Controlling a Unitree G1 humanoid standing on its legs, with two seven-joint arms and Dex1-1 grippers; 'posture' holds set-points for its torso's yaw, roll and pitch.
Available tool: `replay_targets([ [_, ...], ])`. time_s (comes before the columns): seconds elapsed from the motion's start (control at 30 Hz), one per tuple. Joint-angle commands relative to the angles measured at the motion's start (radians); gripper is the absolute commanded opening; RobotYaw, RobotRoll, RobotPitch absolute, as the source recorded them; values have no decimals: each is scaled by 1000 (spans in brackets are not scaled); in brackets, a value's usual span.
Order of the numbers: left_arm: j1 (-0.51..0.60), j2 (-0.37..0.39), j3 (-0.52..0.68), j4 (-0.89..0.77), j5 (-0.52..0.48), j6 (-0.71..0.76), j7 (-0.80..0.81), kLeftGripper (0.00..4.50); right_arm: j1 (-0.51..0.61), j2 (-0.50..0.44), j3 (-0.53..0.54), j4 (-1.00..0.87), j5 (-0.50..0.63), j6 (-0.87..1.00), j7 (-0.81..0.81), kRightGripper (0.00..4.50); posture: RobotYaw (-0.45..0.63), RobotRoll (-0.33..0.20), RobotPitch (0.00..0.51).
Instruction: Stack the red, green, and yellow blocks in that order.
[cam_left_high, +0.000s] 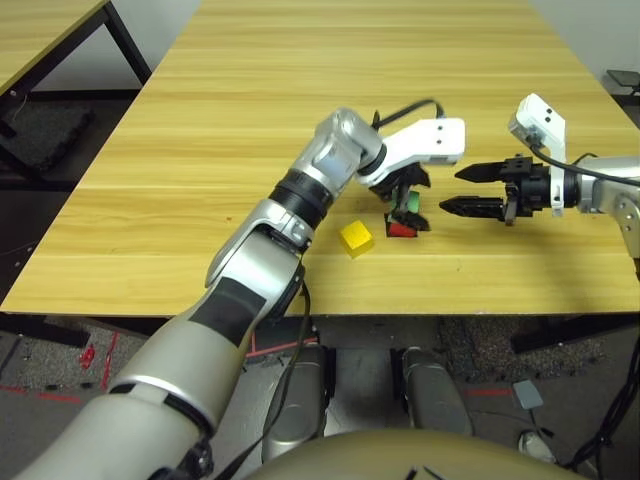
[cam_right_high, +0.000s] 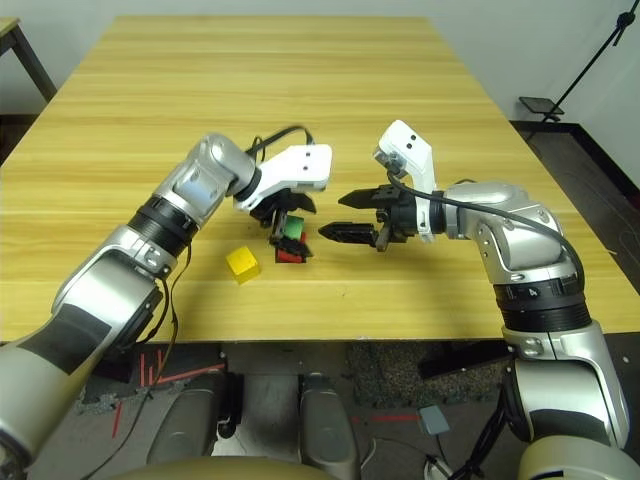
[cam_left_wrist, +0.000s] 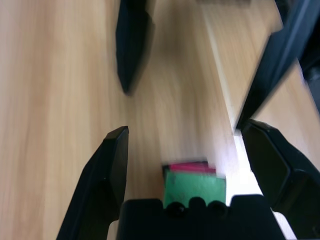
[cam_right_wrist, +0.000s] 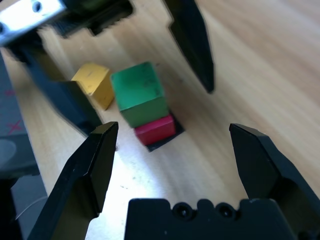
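Your left gripper (cam_right_high: 290, 232) has its fingers spread, one on each side of the green block (cam_right_wrist: 138, 96) without pinching it; that block sits on the red block (cam_right_wrist: 155, 129), right of centre in the left eye view. Your right gripper (cam_right_high: 345, 214) hangs just right of the stack, fingers wide apart. Left of the stack, the yellow block (cam_right_high: 243, 263) lies alone on the wooden table (cam_right_high: 300, 90).

In the head views the left gripper (cam_left_high: 405, 208) covered parts of the green block (cam_right_high: 292, 228) and the red block (cam_right_high: 289, 255) near the counter's (cam_left_high: 300, 90) front edge. In the left wrist view the gripper body cut off the green block's near side, only a blurred sliver of red showed beyond it, and the right gripper's fingers (cam_left_wrist: 131, 40) were blurred.
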Motion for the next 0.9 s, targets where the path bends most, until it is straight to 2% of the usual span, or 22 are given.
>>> replay_targets([
  [0.03, 73, 90, 26, -244, -28, 221, 39, 4485, 2, 5, 14, 11, 8, -7, 12, 4500, 116, -125, 77],
  [0.17, 249, 246, 45, -567, -65, 480, 101, 4485, -17, 14, 32, 34, -2, -15, 29, 4500, 144, -127, 82],
  [0.33, 426, 343, 56, -731, -118, 564, 210, 4485, -49, 24, 55, 71, -14, -32, 49, 4500, 173, -143, 85],
  [0.43, 485, 351, 67, -786, -155, 599, 278, 4485, -67, 23, 67, 88, -18, -40, 60, 4500, 180, -146, 86],
  [0.6, 558, 316, 70, -818, -203, 626, 403, 4485, -98, 21, 85, 125, -32, -60, 82, 4500, 190, -160, 82],
  [0.73, 561, 301, 60, -824, -247, 634, 455, 4485, -108, 20, 91, 136, -36, -61, 91, 4500, 187, -163, 85],
  [0.9, 545, 318, 43, -826, -303, 636, 487, 4485, -101, 15, 88, 129, -36, -56, 92, 4500, 180, -160, 89],
])
